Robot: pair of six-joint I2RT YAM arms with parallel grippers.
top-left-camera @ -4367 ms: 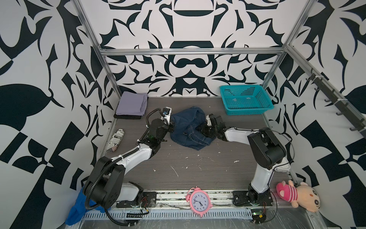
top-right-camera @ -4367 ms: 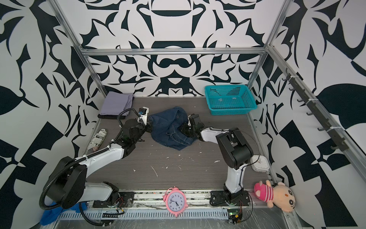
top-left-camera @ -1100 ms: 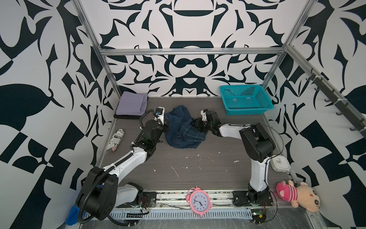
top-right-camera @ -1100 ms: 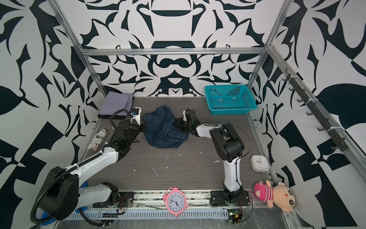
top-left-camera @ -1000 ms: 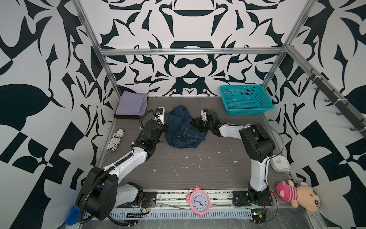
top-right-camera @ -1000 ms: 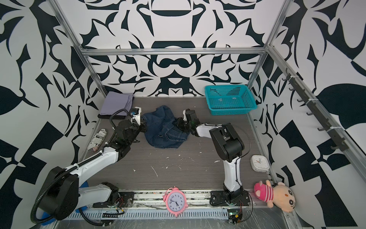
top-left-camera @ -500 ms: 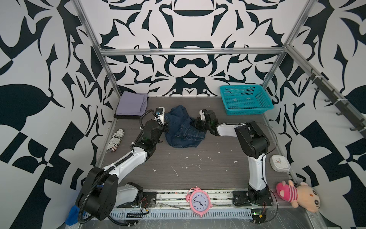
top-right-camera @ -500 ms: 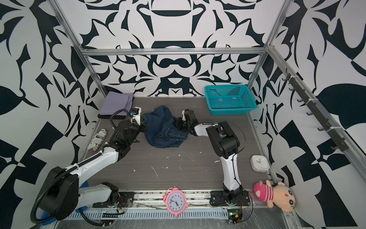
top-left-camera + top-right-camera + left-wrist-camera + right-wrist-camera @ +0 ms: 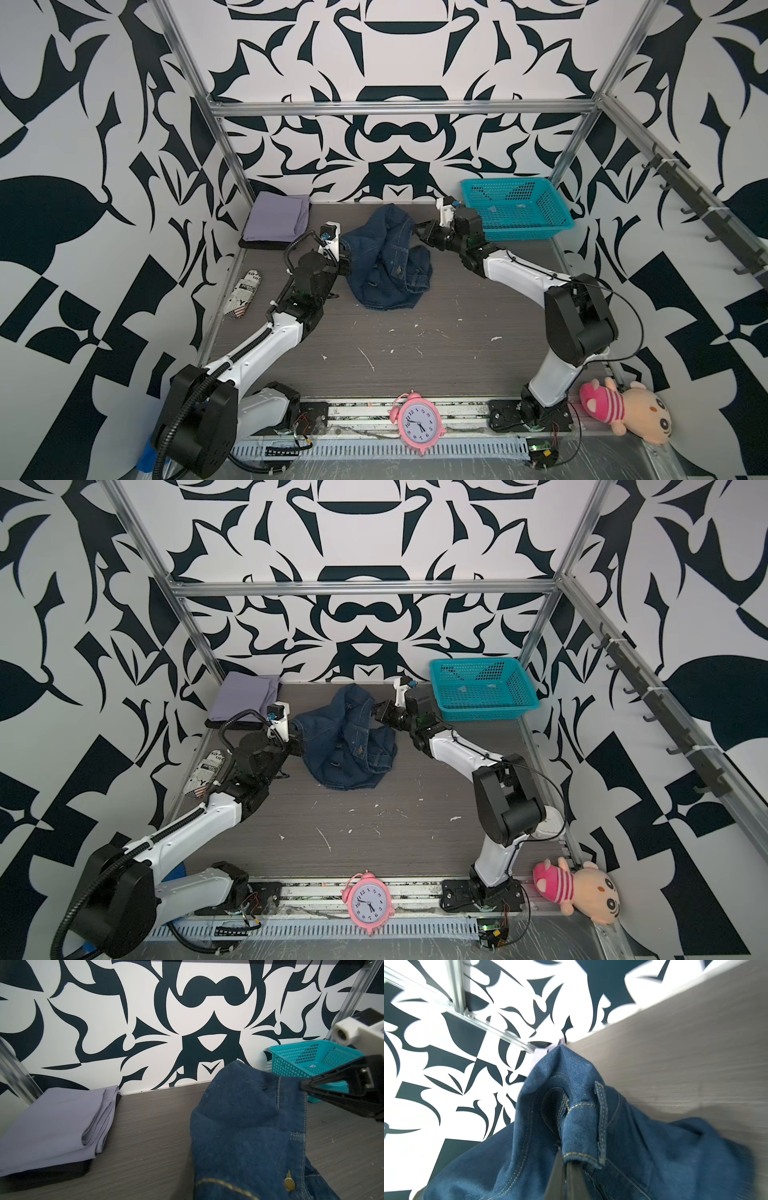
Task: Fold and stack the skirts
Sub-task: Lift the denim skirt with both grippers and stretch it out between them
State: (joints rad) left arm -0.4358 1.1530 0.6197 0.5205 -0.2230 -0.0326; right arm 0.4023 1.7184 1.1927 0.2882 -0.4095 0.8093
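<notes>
In both top views the desk (image 9: 415, 353) carries the denim skirt (image 9: 386, 257) at mid-back. Its top edge is slack and bunched up between the arms and the rest lies crumpled toward the front; the cloth hides the tips of the left gripper (image 9: 338, 259), whose jaws are closed on its left edge. The right gripper (image 9: 565, 1167) has its jaws clamped on the waistband, near the teal basket (image 9: 515, 208); the lavender skirt (image 9: 276, 216) lies folded on the black skirt (image 9: 52, 1174) in the back-left corner.

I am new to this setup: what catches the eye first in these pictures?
The crumpled denim skirt toward the back of the table, gripped at opposite edges by the left hand and the right hand. Next, the lavender skirt folded on the black skirt in the far left corner, and the teal basket far right.
</notes>
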